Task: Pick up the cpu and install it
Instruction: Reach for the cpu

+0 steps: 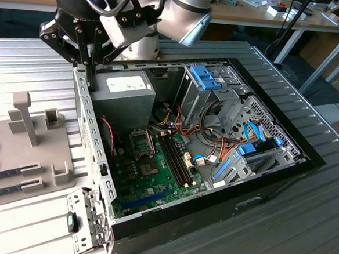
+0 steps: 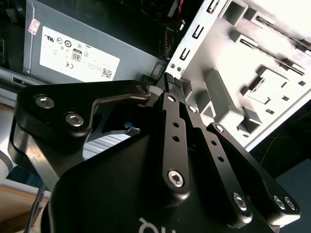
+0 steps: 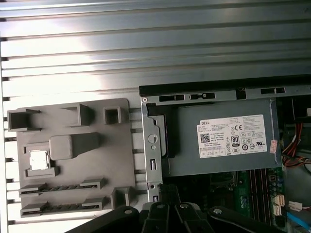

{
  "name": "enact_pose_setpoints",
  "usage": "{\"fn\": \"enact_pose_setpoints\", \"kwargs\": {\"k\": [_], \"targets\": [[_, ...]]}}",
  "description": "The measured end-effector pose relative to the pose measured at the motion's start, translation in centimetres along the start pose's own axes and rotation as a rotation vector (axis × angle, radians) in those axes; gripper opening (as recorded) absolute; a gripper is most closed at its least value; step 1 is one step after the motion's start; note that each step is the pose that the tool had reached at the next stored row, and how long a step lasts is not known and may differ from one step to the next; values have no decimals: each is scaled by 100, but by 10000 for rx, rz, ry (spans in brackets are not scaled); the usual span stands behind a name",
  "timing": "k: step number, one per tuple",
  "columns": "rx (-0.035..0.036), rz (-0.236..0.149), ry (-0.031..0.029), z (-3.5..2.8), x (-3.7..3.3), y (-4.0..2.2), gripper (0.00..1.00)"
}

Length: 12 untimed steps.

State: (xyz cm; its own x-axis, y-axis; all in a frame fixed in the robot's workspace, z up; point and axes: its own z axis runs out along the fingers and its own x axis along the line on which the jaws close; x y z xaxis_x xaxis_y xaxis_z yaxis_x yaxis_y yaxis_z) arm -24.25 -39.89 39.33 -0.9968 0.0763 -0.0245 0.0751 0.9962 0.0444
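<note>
An open computer case (image 1: 283, 164) lies on a ribbed surface (image 1: 302, 229). Inside the case, the power supply (image 1: 125, 95) fills the far corner on the exterior view's left. The motherboard (image 1: 155, 166) lies nearer the camera, and the drive bays (image 1: 218, 90) stand toward the exterior view's right. Outside the case, beside its wall on the exterior view's left, rests a parts holder (image 1: 44, 165) with the cpu (image 3: 38, 160) in one recess. The gripper (image 1: 90, 78) hangs over that wall.

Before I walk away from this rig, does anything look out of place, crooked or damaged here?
Nothing stands out. The chip lies flat in its recess in the grey holder, and the claw hangs by the wall of the open computer case.
</note>
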Motion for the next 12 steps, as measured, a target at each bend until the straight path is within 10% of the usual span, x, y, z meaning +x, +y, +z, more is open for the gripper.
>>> {"fn": "enact_pose_setpoints", "kwargs": {"k": [12], "targets": [[0, 0, 0, -7, 232, -18, 11]]}}
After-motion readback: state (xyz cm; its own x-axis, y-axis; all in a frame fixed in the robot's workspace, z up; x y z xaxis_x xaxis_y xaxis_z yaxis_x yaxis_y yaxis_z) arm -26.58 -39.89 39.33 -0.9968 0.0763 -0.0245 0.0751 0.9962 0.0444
